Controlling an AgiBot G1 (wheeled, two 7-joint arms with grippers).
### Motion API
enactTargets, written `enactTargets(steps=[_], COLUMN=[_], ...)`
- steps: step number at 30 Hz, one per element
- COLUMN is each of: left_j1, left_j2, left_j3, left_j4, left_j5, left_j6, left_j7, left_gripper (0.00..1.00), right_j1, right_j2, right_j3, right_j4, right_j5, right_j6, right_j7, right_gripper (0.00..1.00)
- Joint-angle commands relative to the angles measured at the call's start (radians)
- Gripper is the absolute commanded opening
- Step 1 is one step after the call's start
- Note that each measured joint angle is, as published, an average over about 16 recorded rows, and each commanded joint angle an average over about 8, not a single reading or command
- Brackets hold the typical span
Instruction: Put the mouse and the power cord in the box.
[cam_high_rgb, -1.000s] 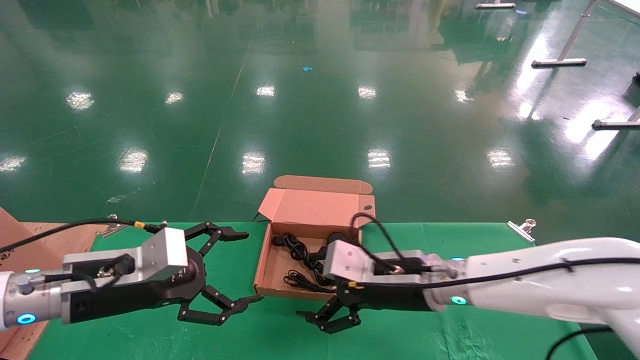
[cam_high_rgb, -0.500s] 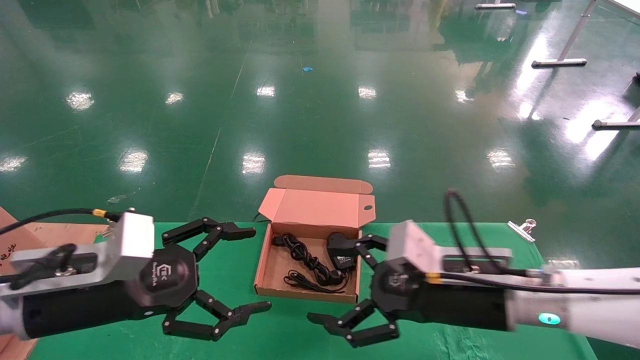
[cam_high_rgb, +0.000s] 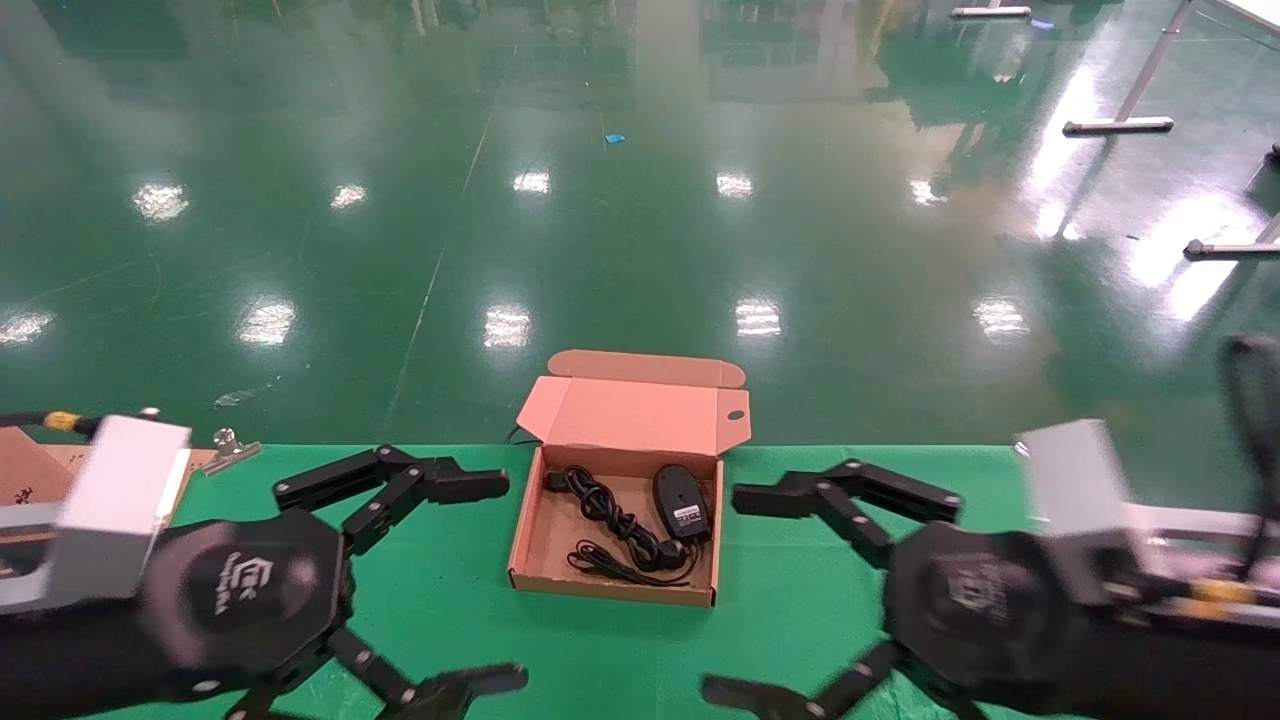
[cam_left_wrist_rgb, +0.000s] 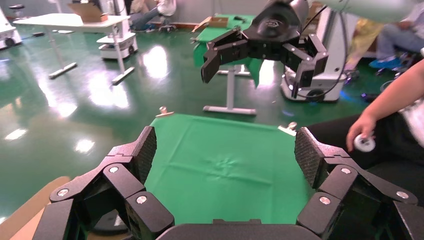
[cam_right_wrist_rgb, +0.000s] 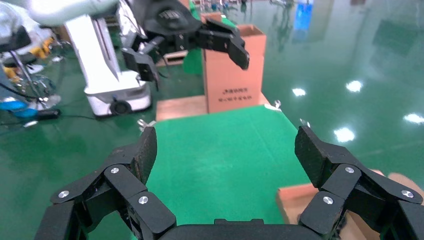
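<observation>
The brown box (cam_high_rgb: 630, 415) stands open at the table's far middle, lid raised. Inside it the black mouse (cam_high_rgb: 682, 503) lies on the right and the looped power cord (cam_high_rgb: 608, 522) on the left. My left gripper (cam_high_rgb: 495, 583) hangs open to the left of the box, holding nothing. Open and empty too, my right gripper (cam_high_rgb: 735, 593) is on the box's right. In the left wrist view my left gripper (cam_left_wrist_rgb: 226, 155) spreads over bare green cloth (cam_left_wrist_rgb: 225, 170). The right wrist view shows my right gripper (cam_right_wrist_rgb: 225, 150) over cloth, with a box corner (cam_right_wrist_rgb: 295, 200) beside one finger.
A flat cardboard piece (cam_high_rgb: 30, 470) lies at the table's left end, with a metal clip (cam_high_rgb: 230, 445) on the cloth edge. A tall printed carton (cam_right_wrist_rgb: 232, 75) stands beyond that end. A person's arm (cam_left_wrist_rgb: 385, 110) is near the table's right end.
The right gripper has left the box, swung right and pulled back, uncovering the mouse inside. The left arm has pulled back too. Both grippers now face each other.
</observation>
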Motion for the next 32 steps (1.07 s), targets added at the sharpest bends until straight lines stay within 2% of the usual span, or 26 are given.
enactTargets(steps=[1, 6, 12, 32], left_j1=[0.012, 0.037, 0.052, 0.043], left_j2=[-0.006, -0.017, -0.023, -0.02], left_j3=[-0.027, -0.08, -0.112, -0.093], left_j4=[-0.019, -0.056, -0.077, -0.064], left_j5=[-0.009, -0.026, -0.037, -0.032], left_j6=[0.019, 0.058, 0.081, 0.068], left_j7=[-0.027, -0.079, -0.103, -0.09], left_gripper=[1.0, 1.0, 1.0, 1.0], right_j1=[-0.022, -0.053, -0.063, -0.056], right_j2=[0.028, 0.069, 0.082, 0.072], right_j3=[0.041, 0.1, 0.122, 0.104], right_j4=[0.023, 0.055, 0.065, 0.057], right_j5=[0.03, 0.074, 0.091, 0.078], right_j6=[-0.032, -0.079, -0.095, -0.082], right_j7=[0.013, 0.031, 0.033, 0.032], right_gripper=[1.0, 1.0, 1.0, 1.0])
